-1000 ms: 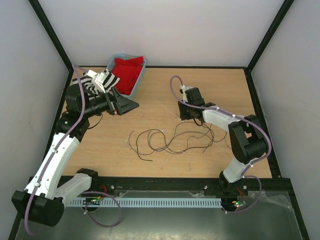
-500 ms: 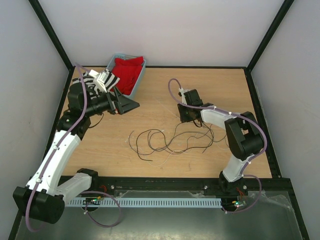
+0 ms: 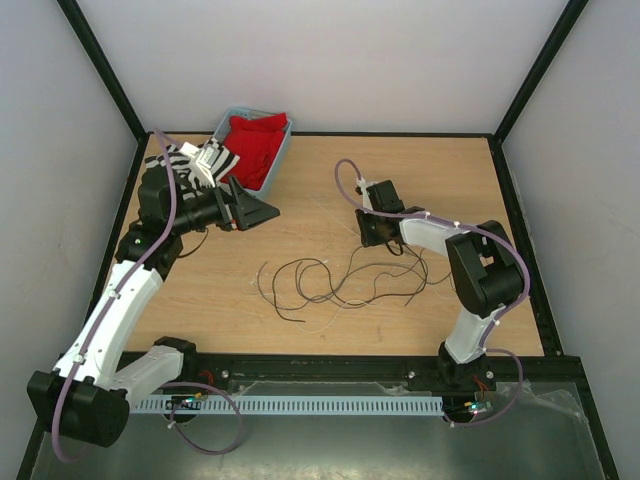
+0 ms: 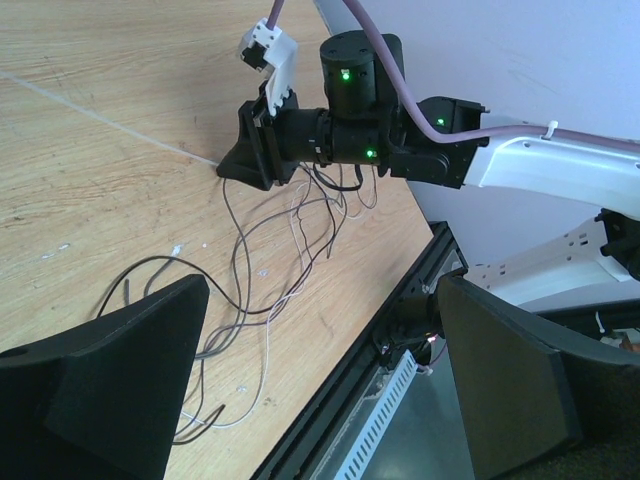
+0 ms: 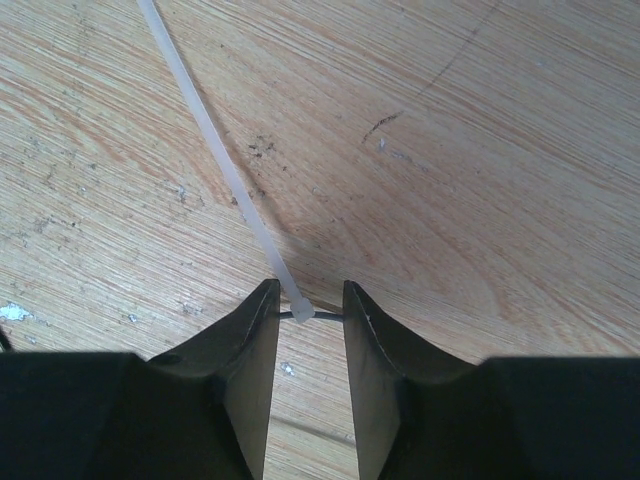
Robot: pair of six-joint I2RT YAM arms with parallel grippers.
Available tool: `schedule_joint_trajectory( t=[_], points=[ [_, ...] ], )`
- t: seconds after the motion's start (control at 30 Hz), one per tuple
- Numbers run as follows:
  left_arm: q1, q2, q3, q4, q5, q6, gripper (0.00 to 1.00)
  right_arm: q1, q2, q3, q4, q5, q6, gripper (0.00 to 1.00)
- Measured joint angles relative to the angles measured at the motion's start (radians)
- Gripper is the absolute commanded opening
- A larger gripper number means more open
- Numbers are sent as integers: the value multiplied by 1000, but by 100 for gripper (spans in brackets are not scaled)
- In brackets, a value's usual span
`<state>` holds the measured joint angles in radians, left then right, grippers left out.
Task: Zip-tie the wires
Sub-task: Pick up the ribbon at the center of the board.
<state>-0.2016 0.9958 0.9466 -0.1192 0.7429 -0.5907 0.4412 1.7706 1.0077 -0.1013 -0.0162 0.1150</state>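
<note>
Nothing is tied yet, going by these views. The whole job is ahead.

The left gripper (image 3: 258,206) hangs at about 10 o'clock on the table (image 3: 440,170), fingers spread wide and holding nothing. Just beyond it, at 11 o'clock, a bin (image 3: 283,150) holds a red cloth (image 3: 255,140).

The wires (image 3: 325,285) lie in loose, separate loops near the middle, drifting toward 6 o'clock. They are not gathered and nothing is round them.

At 1 o'clock from the wires, the right gripper (image 5: 306,292) is down at the tabletop. Its fingers are close together but not closed, with a narrow gap between them. The pale tie (image 5: 225,165) lies flat on the wood, and its near end sits in that gap, unpinched as far as I can see. A thin dark strand crosses there too.

What is left, I judge: grasp the tie, bunch the wires, loop the tie round them, thread it and pull it tight.

No brand, label or writing can be read in any view.
</note>
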Motion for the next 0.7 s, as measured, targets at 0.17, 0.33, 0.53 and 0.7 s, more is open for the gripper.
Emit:
schedule_joint_trajectory(
  t=[0.17, 0.33, 0.53, 0.7],
  points=[
    [0, 0, 0, 0, 1, 0, 99, 0, 3, 0, 10, 0, 0, 30],
    [0, 0, 0, 0, 9, 0, 99, 0, 3, -1, 13, -4, -3, 18],
    [6, 0, 4, -6, 37, 14, 99, 0, 3, -1, 13, -14, -26, 8],
    [6, -1, 6, -15, 45, 23, 99, 0, 3, 0, 13, -23, -40, 4]
  ],
)
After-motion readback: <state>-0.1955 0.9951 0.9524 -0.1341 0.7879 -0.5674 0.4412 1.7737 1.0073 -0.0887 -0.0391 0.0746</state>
